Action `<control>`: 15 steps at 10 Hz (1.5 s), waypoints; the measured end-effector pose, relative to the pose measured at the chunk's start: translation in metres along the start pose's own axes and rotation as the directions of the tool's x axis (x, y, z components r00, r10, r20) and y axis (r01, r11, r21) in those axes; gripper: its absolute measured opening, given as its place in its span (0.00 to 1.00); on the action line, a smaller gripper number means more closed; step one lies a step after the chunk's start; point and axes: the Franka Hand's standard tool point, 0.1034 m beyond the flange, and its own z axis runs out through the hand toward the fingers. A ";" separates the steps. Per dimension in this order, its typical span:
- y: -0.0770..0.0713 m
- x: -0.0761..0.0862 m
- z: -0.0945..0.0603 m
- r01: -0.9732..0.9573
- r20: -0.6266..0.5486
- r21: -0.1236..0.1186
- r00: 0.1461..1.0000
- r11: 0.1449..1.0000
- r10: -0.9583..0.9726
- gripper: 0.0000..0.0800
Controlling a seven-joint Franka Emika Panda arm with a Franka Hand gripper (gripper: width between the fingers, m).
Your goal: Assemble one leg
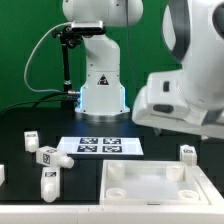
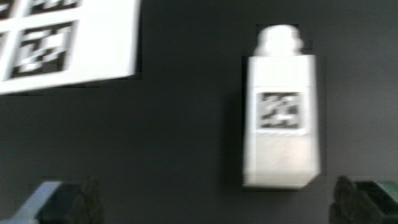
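Claw [image 2: 214, 204]: wide open, holds nothing. Fingertips [image 2: 63, 203] hang above black table [image 2: 160, 140].
Leg [image 2: 283, 110]: flat on table, tag up, untouched, nearer one fingertip than other.
Marker board [image 2: 54, 45]: near leg, not touching.
Exterior view: panel [image 1: 160, 185] at 4 o'clock from board.
Risks, my judgement: off-centre leg means nearer finger hits first, shoves or spins it. Grip on narrow peg end may slip.

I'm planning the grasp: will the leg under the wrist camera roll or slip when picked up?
The leg looks like rigid plastic, so it probably won't flex. It lies on a flat face on the table, so rolling seems unlikely; a push would likely slide it. Its smooth sides may slip in the gripper.
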 end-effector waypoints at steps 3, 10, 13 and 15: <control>-0.008 -0.001 -0.003 -0.030 0.229 0.065 0.973 0.997 0.014 0.81; -0.031 0.015 0.033 -0.128 0.226 0.125 0.969 0.984 0.098 0.81; -0.028 0.016 0.033 -0.132 0.226 0.130 0.969 0.983 0.101 0.81; -0.032 0.017 0.047 -0.135 0.203 0.136 0.973 0.981 0.106 0.81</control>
